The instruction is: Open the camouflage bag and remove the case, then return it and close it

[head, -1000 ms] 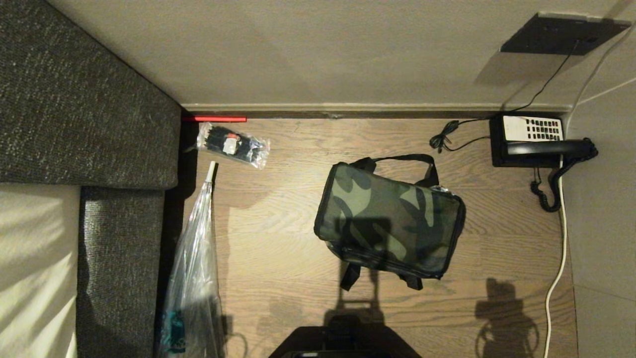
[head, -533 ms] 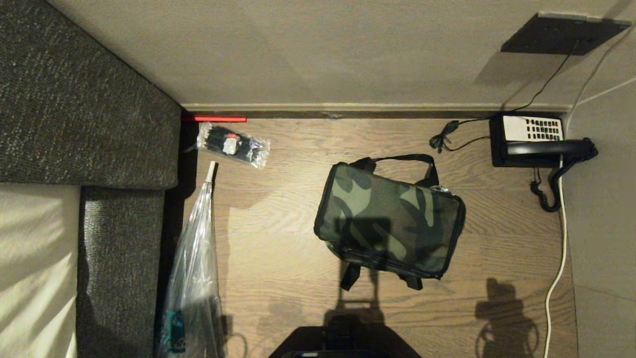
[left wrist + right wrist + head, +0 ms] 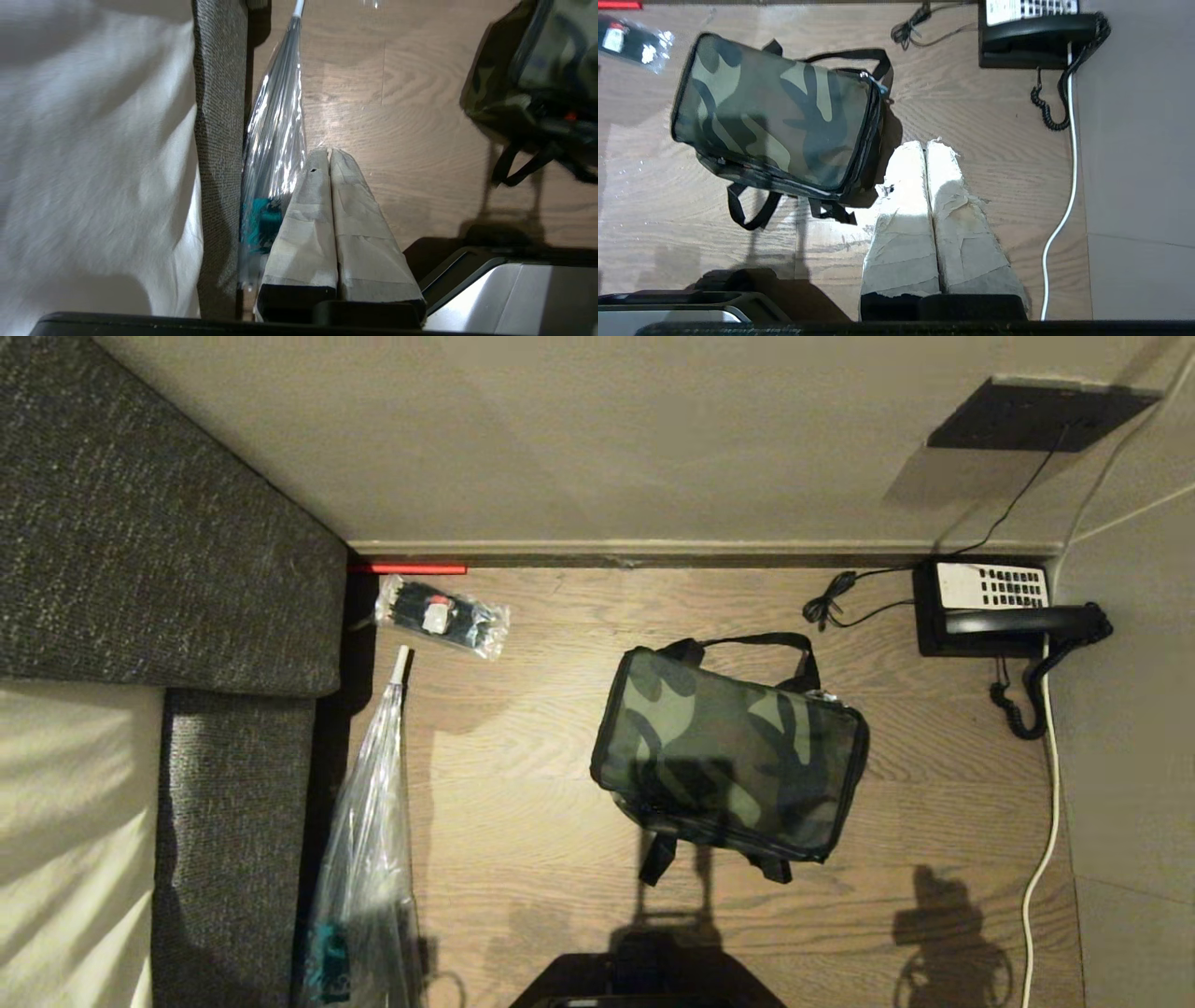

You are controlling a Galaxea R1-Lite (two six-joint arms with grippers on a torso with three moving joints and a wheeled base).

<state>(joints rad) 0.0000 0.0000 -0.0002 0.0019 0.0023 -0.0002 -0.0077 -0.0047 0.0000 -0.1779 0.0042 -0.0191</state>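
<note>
Fingers of the right end effector [image 3: 927,144] are pressed together, empty, beside the bag [image 3: 730,752]; the left end effector [image 3: 329,151] likewise, near a plastic sleeve [image 3: 366,831]. Bag sits zipped at frame centre on the floor [image 3: 523,821]. Risk: loose straps could snag an approach. Phone [image 3: 999,609] upper right, packet [image 3: 442,614] upper left.

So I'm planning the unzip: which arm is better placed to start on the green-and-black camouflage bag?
Probably the right: the right gripper, shut, hangs beside the camouflage bag's zipper end; the left gripper, shut, hangs farther off.
</note>
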